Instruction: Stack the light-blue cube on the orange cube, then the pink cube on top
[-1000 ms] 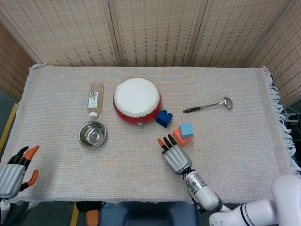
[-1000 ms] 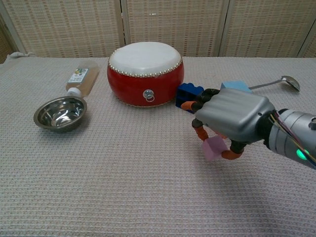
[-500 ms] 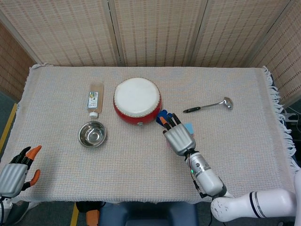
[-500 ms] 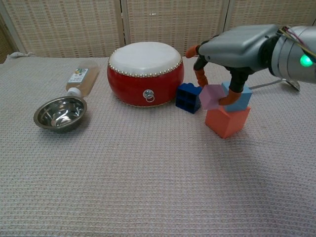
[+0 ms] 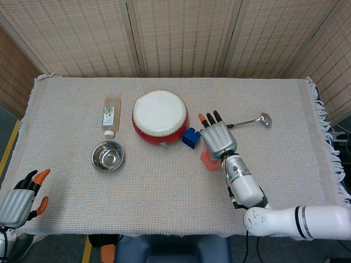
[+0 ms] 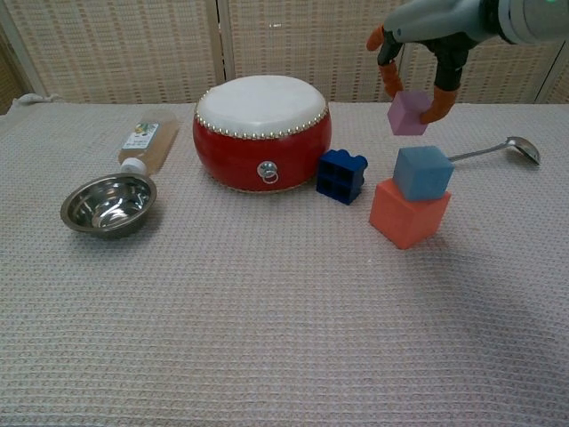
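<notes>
Right hand [image 6: 425,36] pinches the pink cube [image 6: 408,113] between its orange fingertips [image 6: 435,108], holding it in the air. Below it I see the light-blue cube [image 6: 423,172] resting on the orange cube [image 6: 409,213], with clear space between pink and blue. My left hand [image 5: 22,195] hangs far off at the near table [image 5: 164,203] edge, fingers apart, holding nothing.

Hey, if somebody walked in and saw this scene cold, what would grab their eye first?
Most likely the right hand holding the pink cube in the air above a small stack, where the light-blue cube sits on the orange cube. Next, the red drum with its white top at mid-table, a dark blue brick beside it.
</notes>
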Controlling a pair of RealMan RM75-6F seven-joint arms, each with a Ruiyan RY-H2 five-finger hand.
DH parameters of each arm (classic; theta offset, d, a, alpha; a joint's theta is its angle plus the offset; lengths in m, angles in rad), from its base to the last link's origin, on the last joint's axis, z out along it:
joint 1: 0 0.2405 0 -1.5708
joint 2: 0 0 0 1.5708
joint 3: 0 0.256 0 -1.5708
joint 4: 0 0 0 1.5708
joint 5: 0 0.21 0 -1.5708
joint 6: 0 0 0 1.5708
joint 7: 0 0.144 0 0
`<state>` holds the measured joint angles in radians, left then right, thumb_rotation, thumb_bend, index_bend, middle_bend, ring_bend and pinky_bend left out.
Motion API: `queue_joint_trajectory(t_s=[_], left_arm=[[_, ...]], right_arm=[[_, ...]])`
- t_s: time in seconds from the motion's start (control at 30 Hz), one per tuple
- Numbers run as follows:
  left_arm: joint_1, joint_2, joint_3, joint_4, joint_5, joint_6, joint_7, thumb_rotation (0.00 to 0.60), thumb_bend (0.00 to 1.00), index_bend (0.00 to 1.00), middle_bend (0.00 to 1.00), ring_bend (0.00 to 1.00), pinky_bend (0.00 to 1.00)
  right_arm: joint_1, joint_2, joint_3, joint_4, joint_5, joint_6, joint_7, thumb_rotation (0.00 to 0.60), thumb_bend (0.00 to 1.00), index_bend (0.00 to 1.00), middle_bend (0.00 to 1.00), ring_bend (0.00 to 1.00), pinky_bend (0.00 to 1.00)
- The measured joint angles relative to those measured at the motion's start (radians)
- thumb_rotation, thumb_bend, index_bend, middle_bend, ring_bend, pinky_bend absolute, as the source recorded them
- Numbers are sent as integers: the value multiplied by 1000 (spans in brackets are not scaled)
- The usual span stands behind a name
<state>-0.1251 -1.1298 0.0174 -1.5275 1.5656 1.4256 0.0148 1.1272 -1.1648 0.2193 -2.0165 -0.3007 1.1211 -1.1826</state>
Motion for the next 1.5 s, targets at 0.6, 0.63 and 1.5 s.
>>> queue_joint_trajectory(t_s=[0.6,0.63,1.5], left_arm=[[-7,-9,-1,-3,-19,-20,26,600,485,12,127,70,249],[-7,-9,-2,-3,-20,-20,26,600,485,12,127,71,249],[-9,-10,-1,-1,-26,-25,30,600,485,12,127,70,249]], right_arm=[[39,38,-88,99,115,-125,96,600,135,539,0,0,0],[40,34,-93,109,112,-133,105,600,135,536,0,0,0],[94,18,-160,118,89,-126,188,600,135,486,0,0,0]])
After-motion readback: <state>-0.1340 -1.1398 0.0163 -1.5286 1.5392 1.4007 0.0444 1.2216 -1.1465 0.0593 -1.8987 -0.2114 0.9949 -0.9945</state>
